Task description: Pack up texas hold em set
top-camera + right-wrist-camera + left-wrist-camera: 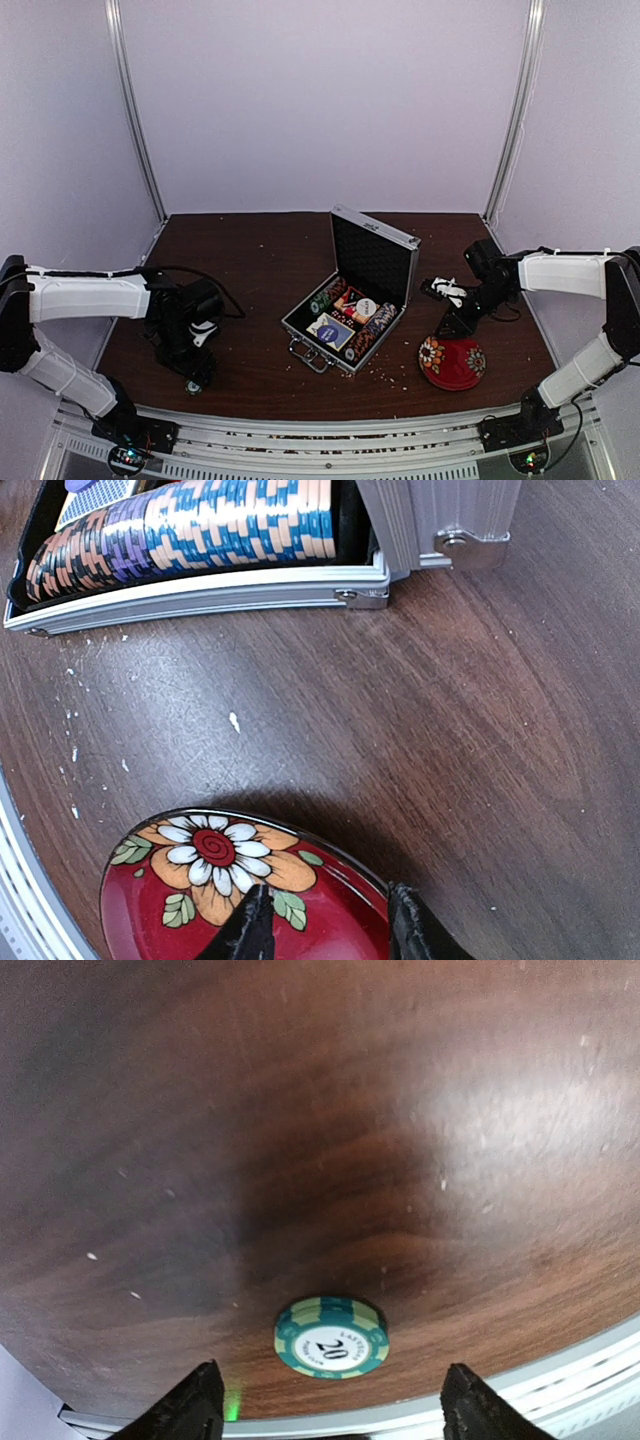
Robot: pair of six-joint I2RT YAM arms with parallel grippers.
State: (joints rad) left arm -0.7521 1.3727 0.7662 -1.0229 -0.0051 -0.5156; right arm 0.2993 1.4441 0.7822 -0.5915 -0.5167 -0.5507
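While left gripper [330, 1395] is hovering released astride green chip [332, 1336] lying flat on table [250, 260] well left of briefcase [350, 300], briefcase is sitting open, chip rows [200, 530] and card deck box [330, 327] lying inside; right gripper [330, 925] is hanging over red bowl [200, 880] just right of briefcase; it's partly open.

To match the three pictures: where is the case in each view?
Top external: the case stands open, mid-picture.
Left wrist: not in it; only a green chip shows.
Right wrist: its chip-filled edge runs along the top.
Shared landmark: the red bowl, right of the case from above, at the bottom of the right wrist view.
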